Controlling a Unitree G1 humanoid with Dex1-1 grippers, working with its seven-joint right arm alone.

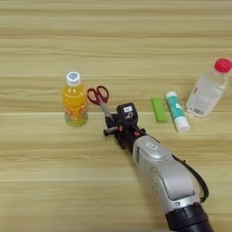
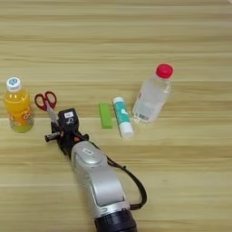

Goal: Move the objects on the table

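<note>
A small orange-drink bottle point(image 1: 74, 102) with a white cap stands upright at the left of the light-wood table point(image 1: 113, 36). Just right of it lie red-handled scissors point(image 1: 99, 96), handles pointing away and steel blades running toward me under the black head of my right gripper point(image 1: 113, 120). The gripper sits over the blade tips, and its silver forearm comes in from the bottom right. A white stick with a teal label point(image 1: 176, 111) lies further right, apart from the gripper.
A small green block point(image 1: 159, 109) lies just left of the white stick. A clear bottle with a red cap point(image 1: 208, 90) lies tilted at the right. A black cable loops beside the forearm.
</note>
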